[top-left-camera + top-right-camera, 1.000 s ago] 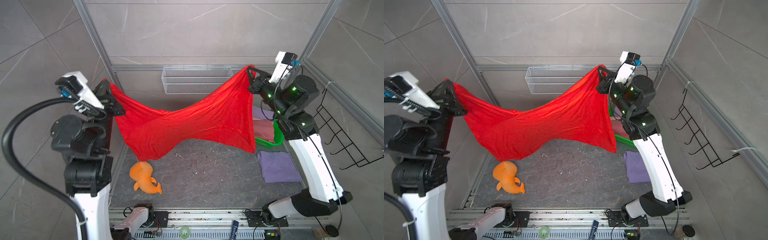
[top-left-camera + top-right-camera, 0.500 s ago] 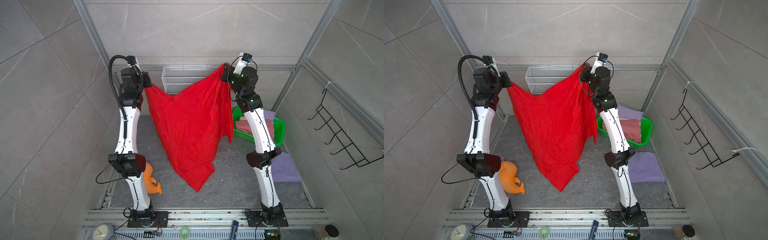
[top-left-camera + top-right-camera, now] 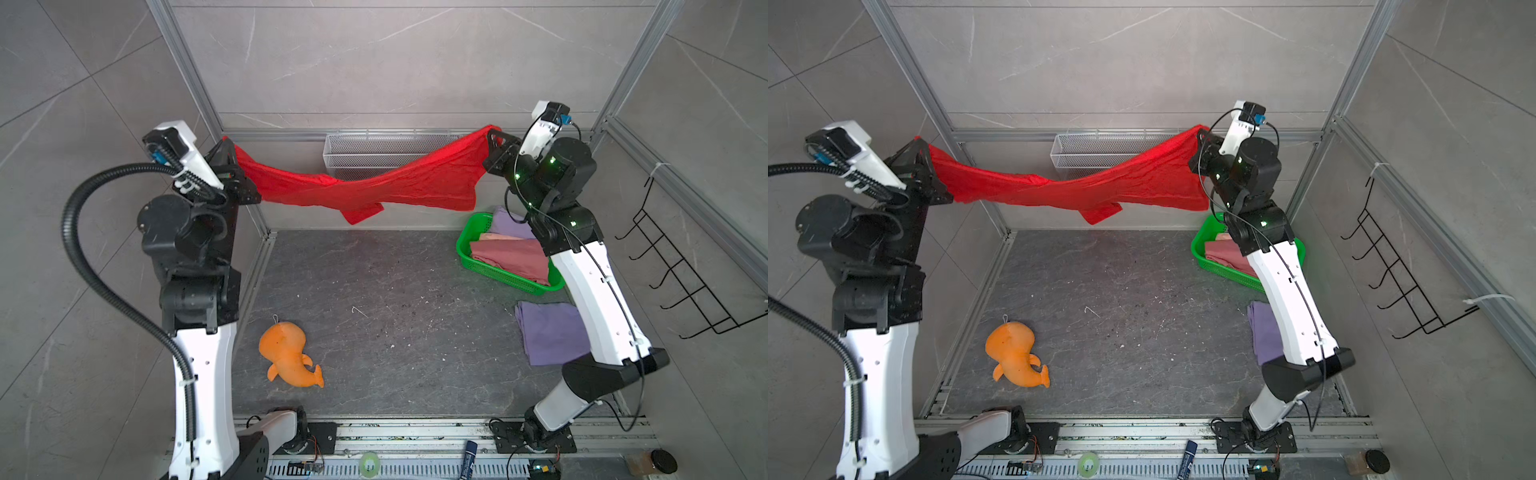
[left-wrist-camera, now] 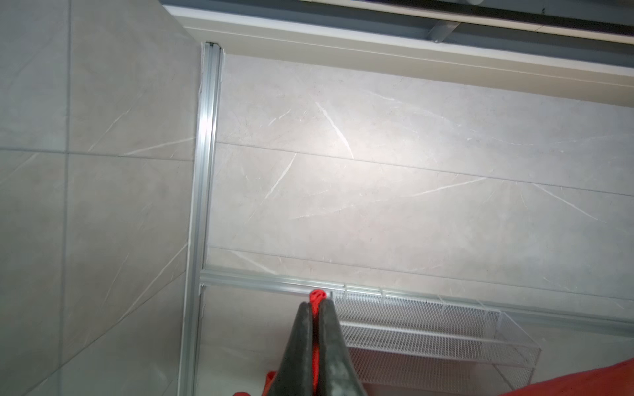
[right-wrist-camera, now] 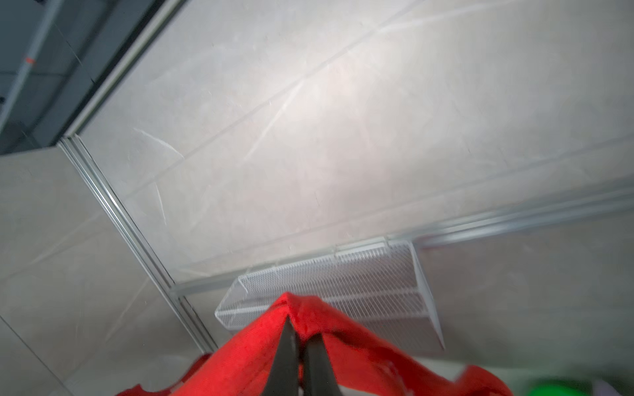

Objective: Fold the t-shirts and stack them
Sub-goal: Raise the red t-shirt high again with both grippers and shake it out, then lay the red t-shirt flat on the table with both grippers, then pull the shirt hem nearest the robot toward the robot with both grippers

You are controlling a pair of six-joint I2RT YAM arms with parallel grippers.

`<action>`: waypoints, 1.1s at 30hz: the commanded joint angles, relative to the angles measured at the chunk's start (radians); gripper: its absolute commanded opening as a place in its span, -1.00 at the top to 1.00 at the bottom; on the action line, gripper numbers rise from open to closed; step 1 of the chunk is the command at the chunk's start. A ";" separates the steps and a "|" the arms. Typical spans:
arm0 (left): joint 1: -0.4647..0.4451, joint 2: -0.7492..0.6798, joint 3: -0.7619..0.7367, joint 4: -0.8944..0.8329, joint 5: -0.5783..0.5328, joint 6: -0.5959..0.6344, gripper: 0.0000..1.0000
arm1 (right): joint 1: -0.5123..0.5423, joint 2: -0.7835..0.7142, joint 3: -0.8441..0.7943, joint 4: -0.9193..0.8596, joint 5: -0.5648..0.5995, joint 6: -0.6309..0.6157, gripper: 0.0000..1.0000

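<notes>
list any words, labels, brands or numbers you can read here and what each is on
None can be read.
The blue tube at the near edge may carry print, but it is too small to tell.
The red t-shirt, green basket and orange plush toy show no lettering.

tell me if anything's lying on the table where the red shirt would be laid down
Nothing visible. The red t-shirt hangs between left gripper and right gripper above the table; the orange plush toy, green basket and folded lavender shirt lie off to the sides.
</notes>
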 commanded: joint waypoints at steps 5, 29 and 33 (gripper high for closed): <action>-0.001 -0.122 -0.479 -0.413 0.045 -0.239 1.00 | 0.003 -0.168 -0.700 -0.041 -0.023 0.123 1.00; -0.003 -0.026 -0.759 -0.746 0.064 -0.393 1.00 | 0.092 0.053 -0.996 -0.207 0.025 0.234 1.00; -0.002 -0.013 -0.703 -0.755 0.009 -0.361 1.00 | 0.092 0.023 -1.001 -0.221 0.025 0.252 1.00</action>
